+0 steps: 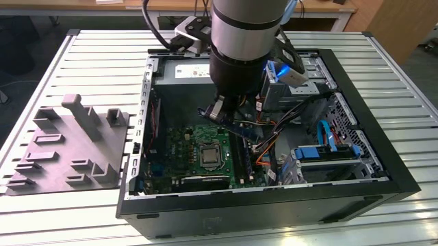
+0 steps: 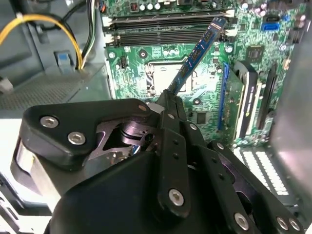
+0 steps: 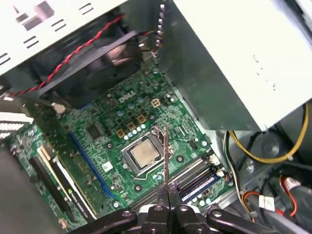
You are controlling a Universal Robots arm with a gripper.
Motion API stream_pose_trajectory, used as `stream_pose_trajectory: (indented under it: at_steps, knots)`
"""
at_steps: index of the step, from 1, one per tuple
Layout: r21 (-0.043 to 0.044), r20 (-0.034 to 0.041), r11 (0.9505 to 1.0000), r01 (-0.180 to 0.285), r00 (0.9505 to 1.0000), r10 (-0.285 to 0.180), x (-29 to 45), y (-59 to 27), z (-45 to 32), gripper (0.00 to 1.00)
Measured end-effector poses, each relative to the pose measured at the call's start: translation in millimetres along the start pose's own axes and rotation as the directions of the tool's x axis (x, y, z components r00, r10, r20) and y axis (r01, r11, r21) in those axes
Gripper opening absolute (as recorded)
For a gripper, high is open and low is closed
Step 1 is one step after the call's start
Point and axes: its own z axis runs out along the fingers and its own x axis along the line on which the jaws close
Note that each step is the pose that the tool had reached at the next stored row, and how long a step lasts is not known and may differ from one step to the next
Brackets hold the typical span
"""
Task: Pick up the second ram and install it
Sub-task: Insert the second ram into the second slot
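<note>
My black-fingered end effector (image 2: 168,97) is clamped on one short end of the second ram (image 2: 197,51), a long, narrow blue-green memory stick with black chips. I hold it tilted in the air inside the open black metal computer case (image 1: 274,205), above the square green motherboard (image 1: 181,141) and not touching it. In the second wrist view its free end points toward the long black plastic memory slots (image 2: 165,30). In the first wrist view it shows edge-on over the silver processor socket (image 3: 141,156). To do this well, I judge the stick must be levelled and squared to an empty slot, with its edge parallel, its notch matched and pressure even along its length, all well clear of the yellow cable (image 2: 29,24). From the exterior view's left, a grey moulded fixture tray (image 1: 68,148) lies on the slatted silver metal bench (image 1: 102,56). The case sits just beside it, and blue drive caddies (image 1: 329,151) sit in the case's side toward the exterior view's right. Wooden furniture (image 1: 386,25) stands behind the bench.
</note>
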Motion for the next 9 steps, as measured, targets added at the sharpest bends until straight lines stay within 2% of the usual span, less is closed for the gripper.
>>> stream_pose_trajectory:
  at_steps: [5,9]
  knots:
    - [0.0048,0.006,0.9958,-0.091,0.9958,0.091,0.0,0.0,0.4,0.11]
    - [0.0081,0.0112,0.9865,-0.163,0.9865,0.163,0.0,0.0,0.7,0.11]
